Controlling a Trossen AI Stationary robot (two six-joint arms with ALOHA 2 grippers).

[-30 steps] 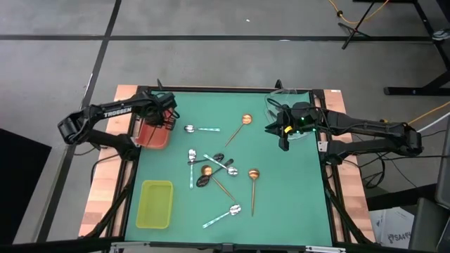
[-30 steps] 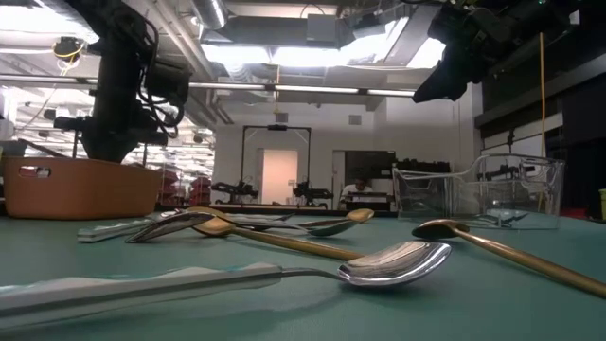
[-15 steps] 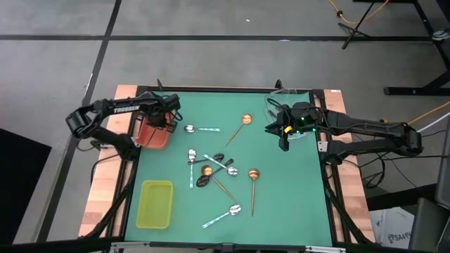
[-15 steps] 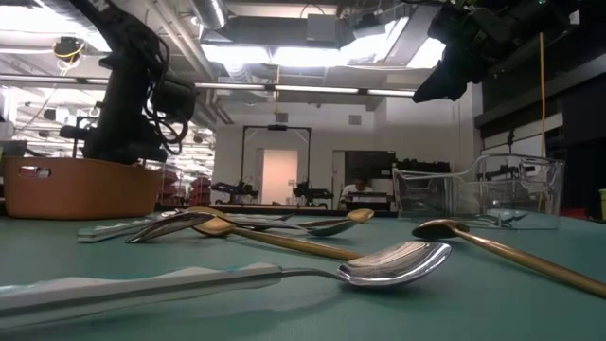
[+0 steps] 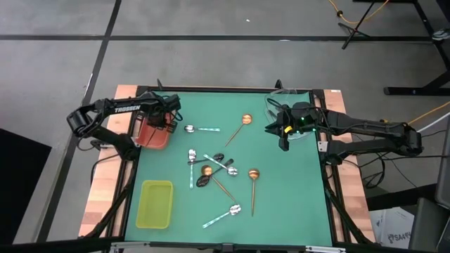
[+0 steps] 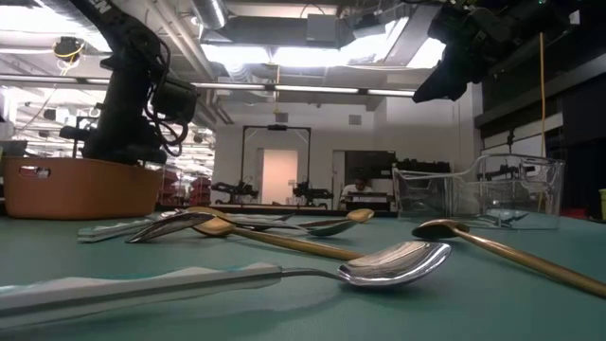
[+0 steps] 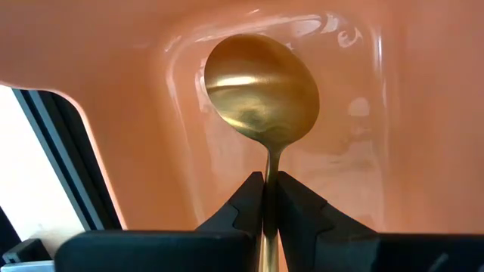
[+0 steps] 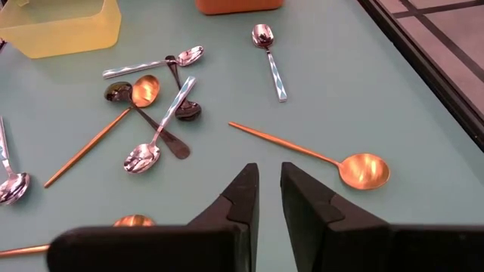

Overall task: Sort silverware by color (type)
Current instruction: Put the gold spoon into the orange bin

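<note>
Drop-off step: left gripper point(image 7: 265, 198) over the red tray point(image 5: 151, 133), jaws pinched on a gold spoon's point(image 7: 261, 91) handle, bowl down inside the tray. Next: open, lift clear. Only the left wrist view shows that spoon. Right gripper point(image 8: 265, 193) hangs above the desk point(image 5: 295, 197), jaws slightly apart, seemingly empty. Other spoons point(image 5: 218, 169) lie mid-desk.

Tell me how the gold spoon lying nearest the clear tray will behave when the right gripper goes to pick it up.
The gold spoon looks stiff metal, so it should not flex. Its thin handle lies flat on the table, likely hard to pinch and apt to slip. The rounded bowl may make it rock or pivot if nudged.
</note>
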